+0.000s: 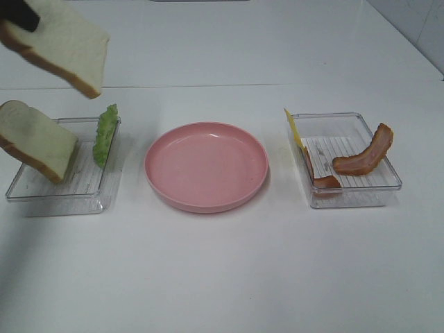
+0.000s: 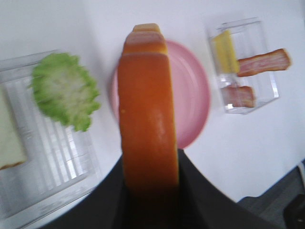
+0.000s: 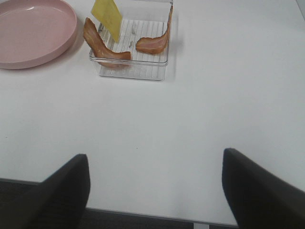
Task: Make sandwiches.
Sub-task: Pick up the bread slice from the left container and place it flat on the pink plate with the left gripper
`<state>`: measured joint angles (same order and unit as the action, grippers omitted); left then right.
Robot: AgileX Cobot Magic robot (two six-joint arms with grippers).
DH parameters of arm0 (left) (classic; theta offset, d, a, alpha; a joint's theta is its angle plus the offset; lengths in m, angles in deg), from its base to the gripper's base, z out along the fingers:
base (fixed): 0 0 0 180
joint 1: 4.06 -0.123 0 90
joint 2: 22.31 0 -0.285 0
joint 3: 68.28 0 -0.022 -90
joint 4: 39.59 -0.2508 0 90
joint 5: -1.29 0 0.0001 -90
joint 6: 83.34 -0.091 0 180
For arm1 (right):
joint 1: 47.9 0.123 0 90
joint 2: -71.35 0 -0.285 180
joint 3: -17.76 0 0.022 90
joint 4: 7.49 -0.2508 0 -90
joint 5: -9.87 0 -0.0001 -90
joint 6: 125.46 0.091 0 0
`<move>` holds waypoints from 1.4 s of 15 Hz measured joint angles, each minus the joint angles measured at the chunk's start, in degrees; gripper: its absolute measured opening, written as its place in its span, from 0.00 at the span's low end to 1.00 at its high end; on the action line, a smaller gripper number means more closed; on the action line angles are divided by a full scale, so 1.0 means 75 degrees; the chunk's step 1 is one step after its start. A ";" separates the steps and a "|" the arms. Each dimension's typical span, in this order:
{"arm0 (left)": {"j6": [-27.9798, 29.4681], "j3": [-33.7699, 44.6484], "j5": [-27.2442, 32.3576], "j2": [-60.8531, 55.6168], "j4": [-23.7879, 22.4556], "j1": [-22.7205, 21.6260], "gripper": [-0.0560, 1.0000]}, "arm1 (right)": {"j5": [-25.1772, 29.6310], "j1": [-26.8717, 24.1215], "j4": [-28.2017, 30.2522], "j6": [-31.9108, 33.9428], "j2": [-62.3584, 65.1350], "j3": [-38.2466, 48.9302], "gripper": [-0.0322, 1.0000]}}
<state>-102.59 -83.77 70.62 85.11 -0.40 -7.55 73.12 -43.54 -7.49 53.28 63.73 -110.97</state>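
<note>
Left wrist: left end effector [image 2: 150, 193] clamps blurred bread slice [image 2: 145, 109]; right end effector [image 3: 155, 186] apart.

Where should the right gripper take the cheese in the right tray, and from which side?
Probably its raised top corner, from straight above. The cheese stands on edge, leaning on the tray wall nearest the plate, its top clear of the rim, so the open right gripper could close across its flat faces. Bacon crowds its lower edge.

Matte black wedge-shaped tool fingers [image 3: 62, 191]
</note>
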 joint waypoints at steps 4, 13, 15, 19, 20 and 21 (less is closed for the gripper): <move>-0.0267 -0.0015 -0.0588 0.0848 0.0688 0.1299 0.24 | 0.0000 0.0000 0.0000 0.0000 0.0000 0.0000 0.76; -0.0275 -0.0015 -0.2238 0.3613 0.1895 0.2704 0.24 | 0.0000 0.0000 0.0000 0.0000 0.0000 0.0000 0.76; -0.0306 -0.0015 -0.2429 0.3888 0.2070 0.2704 0.24 | 0.0000 0.0000 0.0000 0.0000 0.0000 0.0000 0.76; -0.0313 -0.0038 -0.2468 0.4141 0.2284 0.2704 0.24 | 0.0000 0.0000 0.0000 0.0000 0.0000 0.0000 0.76; -0.0313 -0.0084 -0.2452 0.4217 0.2292 0.2704 0.24 | 0.0000 0.0000 0.0000 0.0000 0.0000 0.0000 0.76; -0.0313 -0.0115 -0.2429 0.4240 0.2292 0.2704 0.24 | 0.0000 0.0000 0.0000 0.0000 0.0000 0.0000 0.76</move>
<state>-104.94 -84.63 52.40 116.91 16.78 12.73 73.12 -43.54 -7.49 53.28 63.73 -110.97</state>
